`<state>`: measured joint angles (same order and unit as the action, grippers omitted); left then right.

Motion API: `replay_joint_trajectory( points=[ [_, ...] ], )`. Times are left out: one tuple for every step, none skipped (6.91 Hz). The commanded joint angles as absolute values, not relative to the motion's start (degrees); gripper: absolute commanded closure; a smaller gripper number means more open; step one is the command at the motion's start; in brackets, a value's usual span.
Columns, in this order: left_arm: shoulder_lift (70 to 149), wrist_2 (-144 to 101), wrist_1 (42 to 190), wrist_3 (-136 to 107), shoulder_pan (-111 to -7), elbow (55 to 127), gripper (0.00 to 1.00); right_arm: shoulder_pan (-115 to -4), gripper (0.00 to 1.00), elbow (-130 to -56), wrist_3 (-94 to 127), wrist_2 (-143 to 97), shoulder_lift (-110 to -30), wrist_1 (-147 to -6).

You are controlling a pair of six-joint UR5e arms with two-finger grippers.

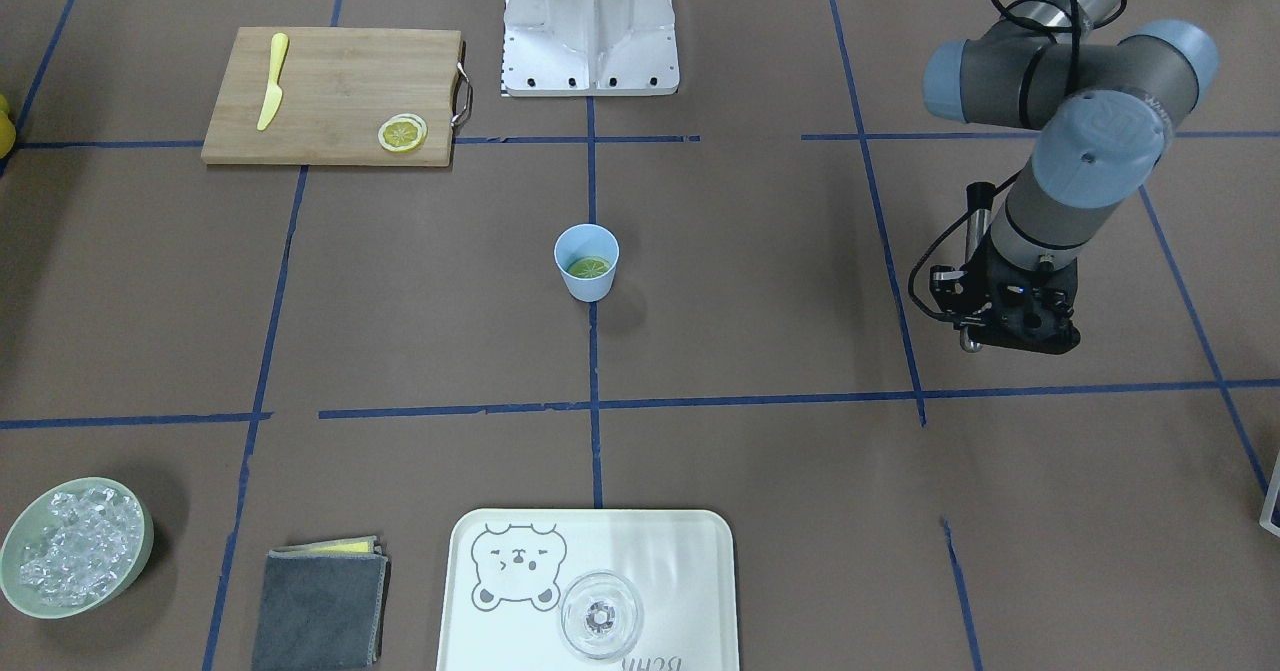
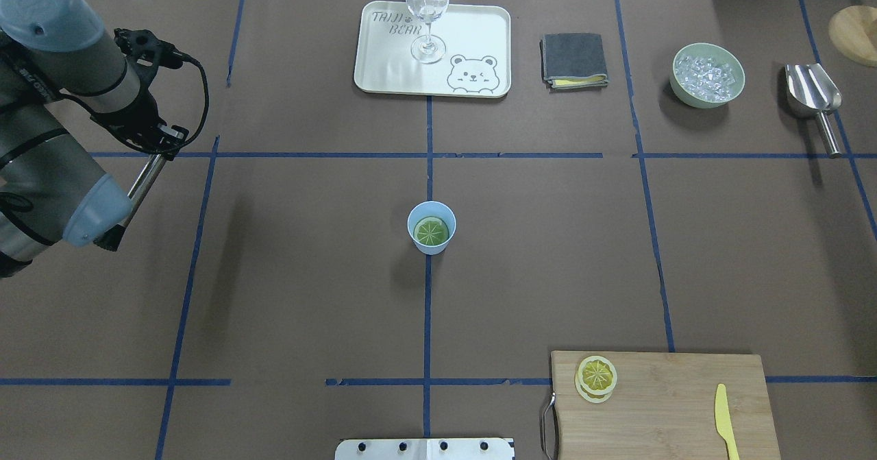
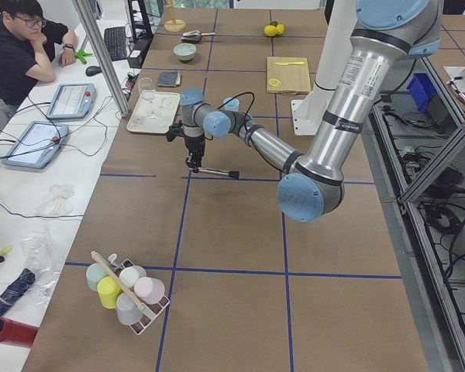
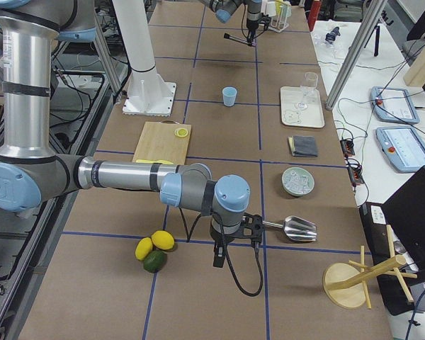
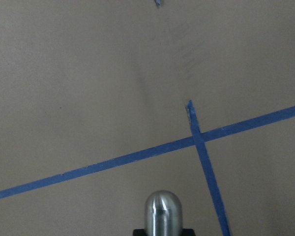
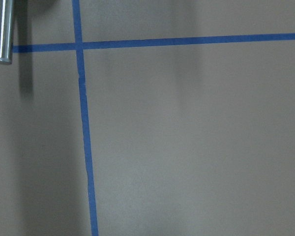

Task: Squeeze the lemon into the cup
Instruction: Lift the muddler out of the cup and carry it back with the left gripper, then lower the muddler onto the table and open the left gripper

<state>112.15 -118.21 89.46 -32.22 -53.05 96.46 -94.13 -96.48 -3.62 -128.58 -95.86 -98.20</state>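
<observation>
Left gripper [image 1: 1010, 331] hangs well apart from cup [image 1: 587, 262] (open or closed, cannot tell); lemon [image 1: 588, 268] lies inside.

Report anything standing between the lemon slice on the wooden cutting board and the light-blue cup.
Nothing visible does. The thin round yellow lemon slice lies at the corner of the wooden cutting board nearest the small light-blue tapered cup, and only bare brown table lies between them. A second lemon slice already lies inside the cup.

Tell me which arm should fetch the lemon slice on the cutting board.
Right, likely. The lemon slice lies on the cutting board on the robot's right side, nearer the right gripper; the left gripper hangs beyond the cup.
</observation>
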Motion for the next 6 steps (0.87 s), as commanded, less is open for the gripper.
replay_joint_trajectory(
  points=[
    [112.0,-121.4,98.7,-44.5,-53.3,93.9,1.00,-94.1,0.00,-96.6,-3.6,-128.6,-95.5,-98.3],
    [110.6,-122.2,101.7,-46.8,-53.3,92.3,1.00,-94.1,0.00,-96.6,-3.5,-128.6,-95.4,-98.3],
    [108.0,-122.3,106.6,-46.9,-53.2,90.6,1.00,-94.1,0.00,-96.6,-3.5,-128.6,-95.4,-98.2],
    [107.9,-122.3,107.6,-47.0,-53.2,89.9,1.00,-94.1,0.00,-96.6,-3.5,-128.6,-95.3,-98.3],
    [107.3,-122.3,107.7,-46.9,-53.0,89.0,1.00,-94.1,0.00,-96.6,-3.5,-128.6,-95.4,-98.3],
    [107.1,-122.2,108.0,-46.7,-52.9,88.0,1.00,-94.1,0.00,-96.6,-3.5,-128.6,-95.4,-98.3]
  ],
)
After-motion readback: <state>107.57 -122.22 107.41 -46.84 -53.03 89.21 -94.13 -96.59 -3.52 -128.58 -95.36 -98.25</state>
